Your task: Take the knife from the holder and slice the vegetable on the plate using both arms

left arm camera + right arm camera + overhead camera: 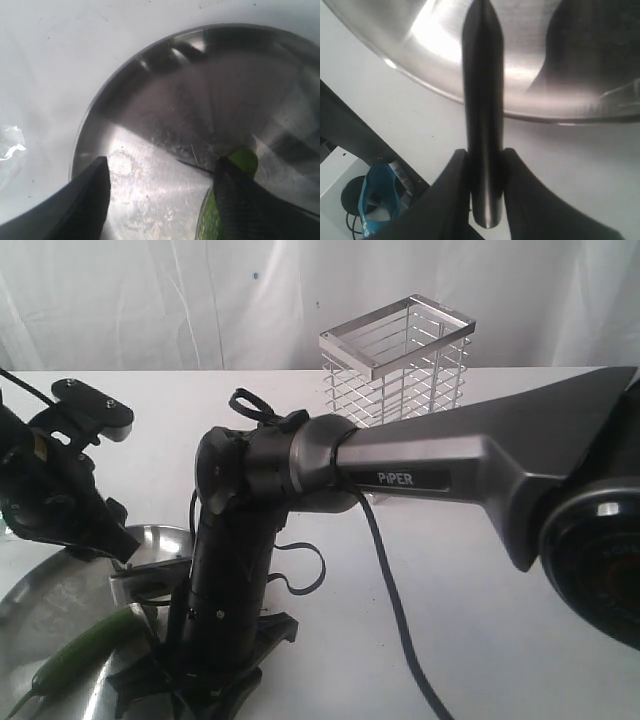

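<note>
The shiny steel plate [40, 610] lies at the near left of the table, with the slender green vegetable [85, 648] on it. My right gripper [484, 152] is shut on the black handle of the knife [482, 100], which points over the plate's rim [420, 75]. In the exterior view that gripper [195, 680] is low at the plate's right side. My left gripper [161, 162] stands open just above the plate [150, 130]. The vegetable [246, 161] lies partly hidden behind one of its fingers [240, 200]. A thin dark blade edge [192, 165] shows there.
The wire holder [397, 360] stands at the back of the white table, right of centre. The right arm [450, 465] stretches across the middle of the table, its black cable [395, 610] hanging to the tabletop. The table edge and floor clutter [375, 195] show beside the right gripper.
</note>
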Robot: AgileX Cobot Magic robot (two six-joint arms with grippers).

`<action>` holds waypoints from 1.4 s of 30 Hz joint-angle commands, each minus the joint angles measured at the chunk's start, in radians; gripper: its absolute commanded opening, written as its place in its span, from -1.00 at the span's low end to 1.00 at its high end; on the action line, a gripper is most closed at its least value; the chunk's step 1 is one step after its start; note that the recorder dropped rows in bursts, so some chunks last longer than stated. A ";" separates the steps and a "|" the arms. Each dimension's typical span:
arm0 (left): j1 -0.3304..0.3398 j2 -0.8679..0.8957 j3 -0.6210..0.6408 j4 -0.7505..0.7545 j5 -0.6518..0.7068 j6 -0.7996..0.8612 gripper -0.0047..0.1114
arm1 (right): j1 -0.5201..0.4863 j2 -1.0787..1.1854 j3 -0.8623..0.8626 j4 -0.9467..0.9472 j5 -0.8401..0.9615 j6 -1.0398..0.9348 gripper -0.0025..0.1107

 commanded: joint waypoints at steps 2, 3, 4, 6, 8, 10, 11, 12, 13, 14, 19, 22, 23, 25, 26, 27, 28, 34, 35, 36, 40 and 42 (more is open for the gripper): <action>-0.004 0.023 -0.001 -0.053 -0.067 -0.019 0.17 | 0.002 0.005 -0.003 -0.014 0.005 0.011 -0.92; -0.004 0.027 -0.001 -0.054 -0.072 -0.019 0.17 | 0.002 0.005 -0.003 -0.014 0.005 0.016 -0.92; -0.004 0.036 -0.001 -0.057 -0.076 -0.019 0.17 | 0.002 0.005 -0.003 -0.014 0.005 0.023 -0.92; -0.004 0.057 -0.001 -0.066 -0.083 -0.019 0.17 | 0.002 0.005 -0.003 -0.014 0.005 0.028 -0.92; -0.004 0.081 -0.001 -0.068 -0.083 -0.019 0.17 | 0.002 0.005 -0.003 -0.014 0.005 0.028 -0.92; -0.004 0.103 -0.001 -0.068 -0.083 -0.019 0.17 | 0.002 0.005 -0.003 -0.014 0.005 0.028 -0.92; -0.004 0.111 -0.001 -0.068 -0.081 -0.019 0.17 | 0.002 0.005 -0.003 -0.014 0.005 0.029 -0.92; -0.004 0.116 -0.001 -0.068 -0.081 -0.019 0.17 | 0.002 0.003 -0.003 -0.014 0.005 0.028 -0.92; -0.004 0.116 -0.001 -0.068 -0.084 -0.019 0.17 | 0.002 0.003 -0.003 -0.014 0.005 0.028 -0.92; -0.004 0.116 -0.001 -0.068 -0.083 -0.019 0.17 | 0.002 0.001 -0.003 -0.014 0.005 0.028 -0.92; -0.004 0.113 -0.001 -0.068 -0.077 -0.019 -0.05 | 0.002 0.001 -0.003 -0.014 0.005 0.028 -0.92; -0.004 0.080 -0.001 -0.068 -0.050 -0.019 -0.85 | 0.002 0.001 -0.003 -0.014 0.005 0.028 -0.92; -0.004 0.071 -0.001 -0.068 -0.043 -0.019 -0.91 | 0.002 0.001 -0.003 -0.014 0.005 0.028 -0.92; -0.004 0.055 -0.001 -0.077 -0.017 -0.056 -0.92 | 0.002 0.001 -0.003 -0.014 0.005 0.028 -0.92; -0.004 0.050 -0.001 -0.086 0.003 -0.056 -0.92 | 0.002 0.001 -0.003 -0.014 0.005 0.028 -0.92; -0.004 0.046 -0.001 -0.100 0.012 -0.056 -0.92 | 0.002 0.001 -0.003 -0.014 0.005 0.028 -0.92; -0.004 0.044 -0.001 -0.109 0.009 -0.056 -0.92 | 0.002 0.001 -0.003 -0.014 0.005 0.028 -0.92; -0.004 0.023 -0.071 -0.171 0.074 -0.049 -0.92 | 0.002 -0.003 -0.003 -0.015 0.005 0.044 -0.92; -0.004 0.024 -0.078 -0.198 0.078 -0.049 -0.92 | 0.002 -0.008 -0.003 -0.017 0.005 0.046 -0.92; -0.004 0.029 -0.078 -0.222 0.078 -0.043 -0.92 | 0.002 -0.008 -0.003 -0.017 0.005 0.046 -0.92; -0.004 0.070 -0.078 -0.311 0.094 0.049 -0.92 | 0.002 -0.021 -0.003 -0.018 0.005 0.059 -0.92; -0.004 0.091 -0.078 -0.313 0.096 0.057 -0.92 | 0.002 -0.031 -0.003 -0.018 0.005 0.064 -0.92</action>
